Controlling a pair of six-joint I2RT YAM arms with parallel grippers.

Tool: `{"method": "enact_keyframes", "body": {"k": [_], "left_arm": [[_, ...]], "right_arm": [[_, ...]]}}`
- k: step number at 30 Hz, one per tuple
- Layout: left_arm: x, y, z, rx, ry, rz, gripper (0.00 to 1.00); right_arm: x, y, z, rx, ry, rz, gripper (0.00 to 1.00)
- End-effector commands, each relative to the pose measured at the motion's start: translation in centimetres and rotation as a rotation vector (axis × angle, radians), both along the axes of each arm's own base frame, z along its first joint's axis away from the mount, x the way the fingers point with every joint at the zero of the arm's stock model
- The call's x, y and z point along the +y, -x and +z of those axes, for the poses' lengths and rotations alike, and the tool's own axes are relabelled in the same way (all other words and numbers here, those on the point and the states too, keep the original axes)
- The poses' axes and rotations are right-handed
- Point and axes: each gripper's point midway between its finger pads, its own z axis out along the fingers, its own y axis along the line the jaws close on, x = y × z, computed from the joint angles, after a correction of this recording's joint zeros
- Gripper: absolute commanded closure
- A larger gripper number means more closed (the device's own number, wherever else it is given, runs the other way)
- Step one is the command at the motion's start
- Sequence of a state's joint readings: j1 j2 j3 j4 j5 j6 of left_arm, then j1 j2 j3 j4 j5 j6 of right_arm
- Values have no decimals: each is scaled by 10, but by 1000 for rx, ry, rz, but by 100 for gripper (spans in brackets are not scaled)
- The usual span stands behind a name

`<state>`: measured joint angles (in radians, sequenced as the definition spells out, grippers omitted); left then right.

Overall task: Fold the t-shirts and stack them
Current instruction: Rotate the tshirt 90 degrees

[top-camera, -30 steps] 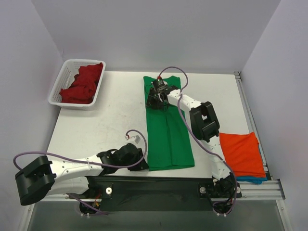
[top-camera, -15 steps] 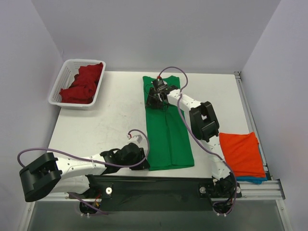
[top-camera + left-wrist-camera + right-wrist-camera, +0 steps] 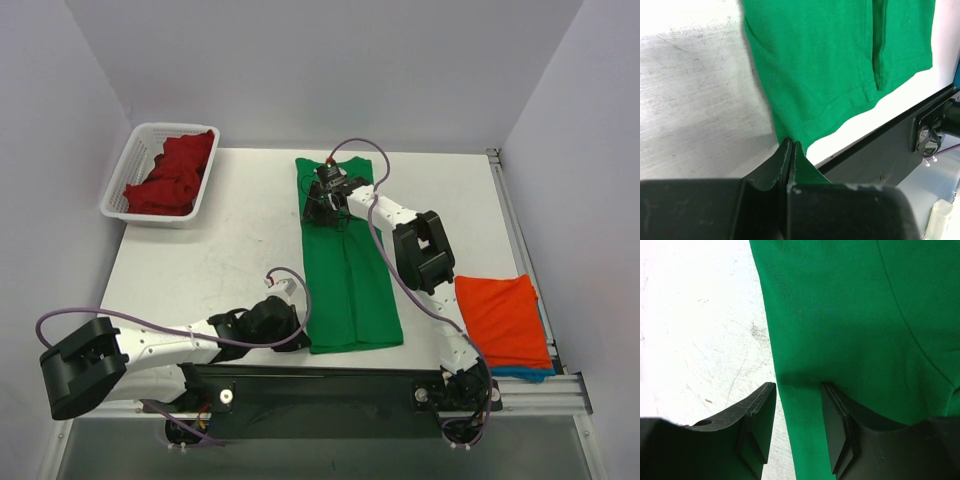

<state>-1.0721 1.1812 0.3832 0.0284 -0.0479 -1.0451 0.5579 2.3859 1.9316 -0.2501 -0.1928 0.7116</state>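
Now my left end effector (image 3: 791,146) grips the green shirt (image 3: 840,60) by its hem; right end effector (image 3: 797,390) gapes astride the edge, so I'd clamp before lifting.

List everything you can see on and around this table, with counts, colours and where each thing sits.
green t-shirt: one, bright green, lying lengthwise mid-table
dark red t-shirts: count unclear, bunched in the basket
orange t-shirt: one, folded, near right edge
blue t-shirt: one, only an edge showing under the orange one
basket: one, white, far left corner
table: one, pale grey
left pincer: black, shut on the green t-shirt's near left corner
right pincer: black, open, straddling that shirt's left edge near its far end
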Motion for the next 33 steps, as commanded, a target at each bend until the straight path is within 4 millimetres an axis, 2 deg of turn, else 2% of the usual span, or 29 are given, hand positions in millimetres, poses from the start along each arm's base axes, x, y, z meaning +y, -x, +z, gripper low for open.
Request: {"method": "enact_keyframes", "body": {"k": [1,12,16,25,29,30,31,32,33], "left_arm": [[-5,0,11,-14,49,3,100],[-3,21,4,59,70,-20,100],[-9,31,4,95,99,-43,100],[-4,36,5,110,98,-27,100],[-3,33,12,94,97,-20,96],[-3,32,14,88,96,-26,89],[1,34,11,93,73,-27,86],[1,33,14,88,78,-26,82],[3,30,15,82,73,-24,74]], "right_arm": [[-1,11,-26,68,32,-4,58],[-2,5,-30,78,20,-35,59],[-3,4,-33,85,19,-46,59],[-3,4,-34,85,13,-50,59],[0,4,-20,68,-2,-34,57],[2,4,-13,56,-7,-25,54],[3,5,-8,44,-8,-13,52],[4,3,11,15,-23,-6,50],[5,3,20,3,-31,1,47]]}}
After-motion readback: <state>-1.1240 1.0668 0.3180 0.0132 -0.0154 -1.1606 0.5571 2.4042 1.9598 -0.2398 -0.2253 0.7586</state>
